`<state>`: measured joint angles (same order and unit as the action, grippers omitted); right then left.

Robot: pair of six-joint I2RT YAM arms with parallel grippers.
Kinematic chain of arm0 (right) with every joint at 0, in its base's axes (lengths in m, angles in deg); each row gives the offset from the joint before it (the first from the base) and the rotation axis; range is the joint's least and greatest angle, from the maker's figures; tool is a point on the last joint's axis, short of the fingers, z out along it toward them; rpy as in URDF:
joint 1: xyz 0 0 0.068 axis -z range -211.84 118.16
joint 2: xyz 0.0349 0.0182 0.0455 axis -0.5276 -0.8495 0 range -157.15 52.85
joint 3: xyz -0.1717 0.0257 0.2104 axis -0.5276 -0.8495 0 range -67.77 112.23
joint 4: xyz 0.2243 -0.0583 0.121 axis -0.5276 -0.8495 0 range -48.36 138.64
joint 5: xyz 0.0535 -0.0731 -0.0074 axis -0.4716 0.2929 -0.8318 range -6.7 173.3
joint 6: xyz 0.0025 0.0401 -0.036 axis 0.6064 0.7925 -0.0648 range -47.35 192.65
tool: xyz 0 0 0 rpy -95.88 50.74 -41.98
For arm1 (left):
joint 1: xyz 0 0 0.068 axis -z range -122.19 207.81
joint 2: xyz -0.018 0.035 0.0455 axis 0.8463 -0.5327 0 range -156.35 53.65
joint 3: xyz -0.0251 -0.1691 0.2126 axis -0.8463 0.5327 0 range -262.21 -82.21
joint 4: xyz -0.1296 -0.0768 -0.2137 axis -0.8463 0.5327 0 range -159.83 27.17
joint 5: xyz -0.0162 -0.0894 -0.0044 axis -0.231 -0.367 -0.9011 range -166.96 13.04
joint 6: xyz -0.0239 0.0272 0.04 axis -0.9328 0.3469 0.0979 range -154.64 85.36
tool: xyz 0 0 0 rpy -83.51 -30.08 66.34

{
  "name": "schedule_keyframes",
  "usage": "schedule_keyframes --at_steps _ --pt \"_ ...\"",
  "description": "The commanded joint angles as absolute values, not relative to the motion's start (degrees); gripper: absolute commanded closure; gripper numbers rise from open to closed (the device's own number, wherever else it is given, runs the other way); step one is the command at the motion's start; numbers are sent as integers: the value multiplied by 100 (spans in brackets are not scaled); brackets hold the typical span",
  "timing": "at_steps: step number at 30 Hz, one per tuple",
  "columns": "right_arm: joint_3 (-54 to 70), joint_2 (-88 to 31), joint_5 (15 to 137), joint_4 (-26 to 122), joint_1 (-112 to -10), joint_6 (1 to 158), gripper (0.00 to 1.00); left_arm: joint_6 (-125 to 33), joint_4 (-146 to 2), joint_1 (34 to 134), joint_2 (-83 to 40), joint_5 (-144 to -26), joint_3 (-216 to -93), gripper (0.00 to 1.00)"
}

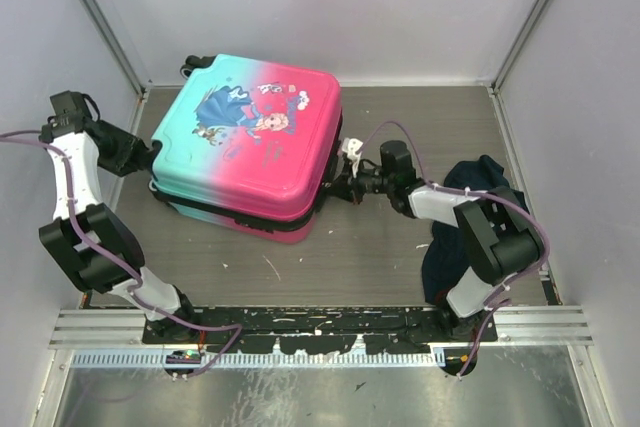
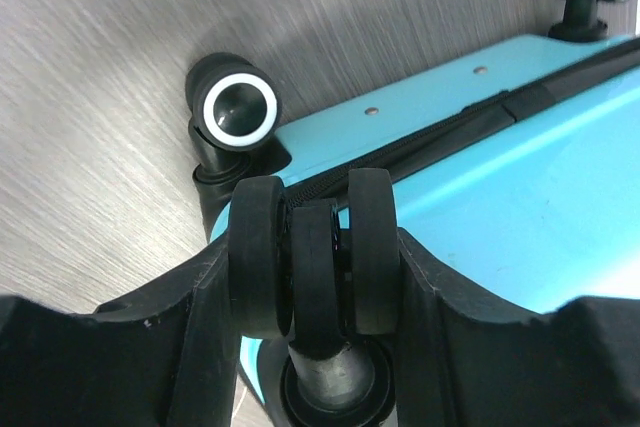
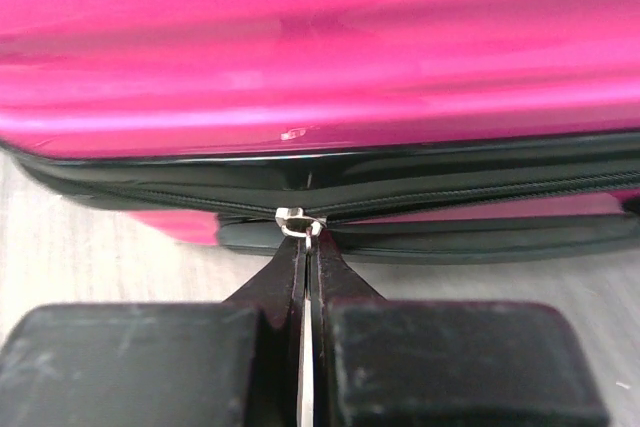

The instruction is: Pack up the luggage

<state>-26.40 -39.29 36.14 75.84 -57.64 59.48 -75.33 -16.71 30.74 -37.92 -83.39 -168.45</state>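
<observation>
Here, at the bottom of the top view, your two arms rise from the metal rail (image 1: 320,319) along the table's (image 1: 380,247) near edge. Right of centre, a dark navy cloth heap (image 1: 478,197) lies on the table beside the right arm. From there your right gripper (image 1: 348,182) reaches left to the pink edge of the luggage (image 1: 250,137). In its wrist view, the right gripper (image 3: 310,252) has its jaws pinched nearly together on the thin metal zip pull (image 3: 298,219), at the black zipper band. At centre left of the top view, your left gripper (image 1: 145,155) meets the turquoise end. Its wrist view shows the jaws set narrow around a black twin wheel (image 2: 315,247). The luggage lies flat and closed in the upper centre-left, princess print facing up.
</observation>
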Motion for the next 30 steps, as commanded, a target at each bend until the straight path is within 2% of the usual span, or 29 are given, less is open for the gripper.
schedule_keyframes --at_steps 1,7,14,19,25,30 --pt "-1845 -4127 3762 7576 -4865 5501 99 -6552 -2119 3139 -4254 -8382 -17217 100" --pt "-2306 -3745 3438 7381 -5037 5521 99 -5950 -2145 3564 -4478 -8524 -17440 100" --pt "-3427 -2752 3792 7584 -6313 5893 99 -5284 -2224 4220 -4612 -8577 -17679 100" --pt "-3770 -2300 4326 7903 -7157 6556 99 -5407 -2067 4153 -4839 -8752 -17824 100" --pt "-3637 -2058 4732 7443 -6644 6201 99 -6561 -2411 3730 -5004 -9778 -17579 100" --pt "-3443 -1884 4389 6895 -5692 6005 99 -6276 -2282 3653 -5181 -9458 -17788 100"
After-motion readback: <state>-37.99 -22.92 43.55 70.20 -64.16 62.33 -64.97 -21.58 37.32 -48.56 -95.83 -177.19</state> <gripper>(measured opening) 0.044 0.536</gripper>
